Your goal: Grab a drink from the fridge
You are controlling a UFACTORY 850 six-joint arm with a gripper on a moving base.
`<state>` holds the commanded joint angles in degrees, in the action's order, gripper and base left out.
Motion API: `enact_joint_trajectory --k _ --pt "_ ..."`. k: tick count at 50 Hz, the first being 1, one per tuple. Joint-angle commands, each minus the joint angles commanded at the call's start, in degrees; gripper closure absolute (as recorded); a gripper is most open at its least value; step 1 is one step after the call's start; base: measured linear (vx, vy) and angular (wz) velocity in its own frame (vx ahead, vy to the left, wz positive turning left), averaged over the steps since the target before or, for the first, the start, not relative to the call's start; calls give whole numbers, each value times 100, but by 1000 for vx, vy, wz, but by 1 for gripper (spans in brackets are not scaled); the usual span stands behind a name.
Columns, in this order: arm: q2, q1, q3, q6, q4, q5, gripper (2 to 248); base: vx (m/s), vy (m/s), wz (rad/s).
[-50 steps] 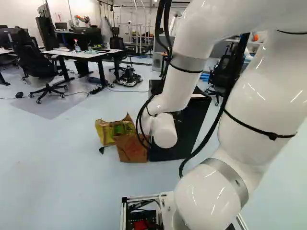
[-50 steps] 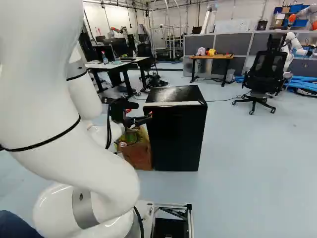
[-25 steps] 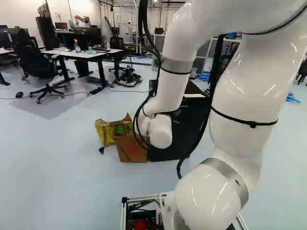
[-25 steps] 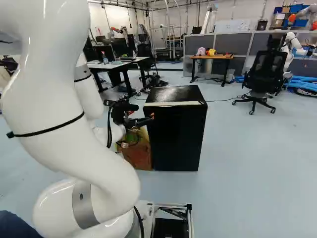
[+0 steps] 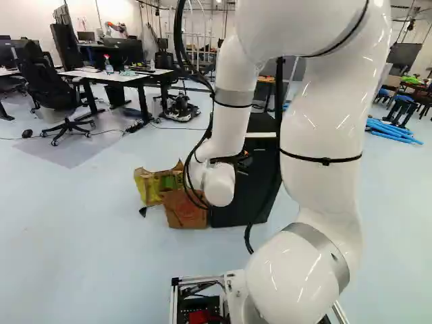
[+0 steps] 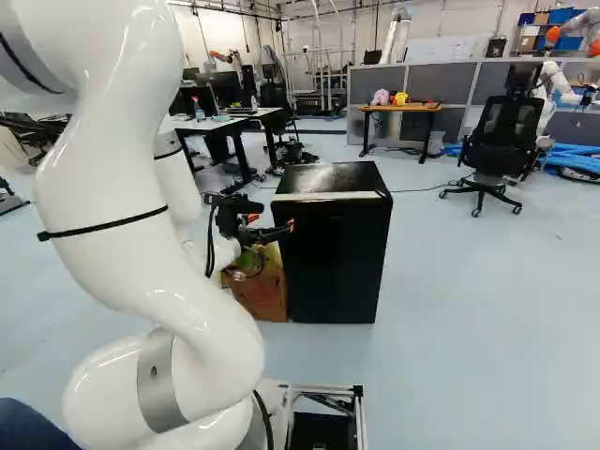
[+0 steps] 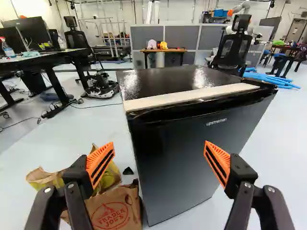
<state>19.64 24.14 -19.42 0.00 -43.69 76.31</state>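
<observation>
Claw (image 7: 159, 145) found open and empty, facing the fridge (image 7: 165, 82), which stands shut just ahead; no drink visible. Should you advance at this angle, it may butt the smooth door (image 7: 184, 160), shoving the fridge. Drift low and you may snag the bag (image 7: 116, 209).

Had a pale floor (image 5: 81, 236) out there, folks! Bore the black fridge (image 6: 333, 262), upright, with a brown paper bag (image 5: 183, 210) and a yellow bag (image 5: 148, 187) just beside it! Carried a wheeled black chair (image 6: 502, 141), too, at the right of the right base view, plus blue tubes (image 5: 391, 131) beyond!
</observation>
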Motion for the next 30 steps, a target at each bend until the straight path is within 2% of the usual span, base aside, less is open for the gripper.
enact_joint_trajectory --k 30 --pt "432 75 -564 0 -286 0 3 0 0 0"
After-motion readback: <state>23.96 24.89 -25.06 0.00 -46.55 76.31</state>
